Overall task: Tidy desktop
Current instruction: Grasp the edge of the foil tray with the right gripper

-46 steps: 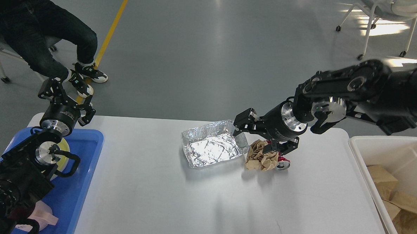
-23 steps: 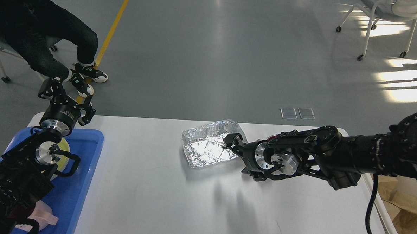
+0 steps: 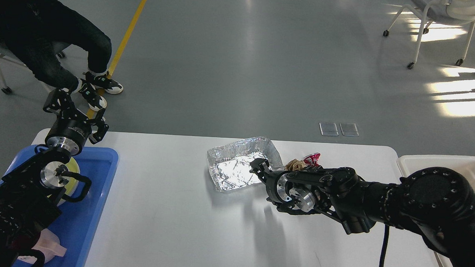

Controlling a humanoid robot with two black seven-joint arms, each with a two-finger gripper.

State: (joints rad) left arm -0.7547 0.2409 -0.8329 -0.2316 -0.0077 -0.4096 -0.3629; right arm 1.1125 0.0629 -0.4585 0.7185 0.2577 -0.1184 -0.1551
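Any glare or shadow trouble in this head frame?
Head view: the crinkled silver foil tray glares white on its floor; soft arm shadows cross the white matte desktop; window light streaks the far grey floor; focus is sharp throughout.

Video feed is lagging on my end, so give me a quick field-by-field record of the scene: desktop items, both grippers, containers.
desktop: white, holds foil tray, crumpled paper, red item
foil tray: near centre, empty, dented
crumpled brown paper: right of foil tray, partly hidden by right arm
red item: beside the paper, mostly hidden
right gripper: at foil tray's right rim, finger state unclear
left gripper: open, above far end of blue tray
blue tray: left edge, holds yellow item
white bin: right edge, contents hidden
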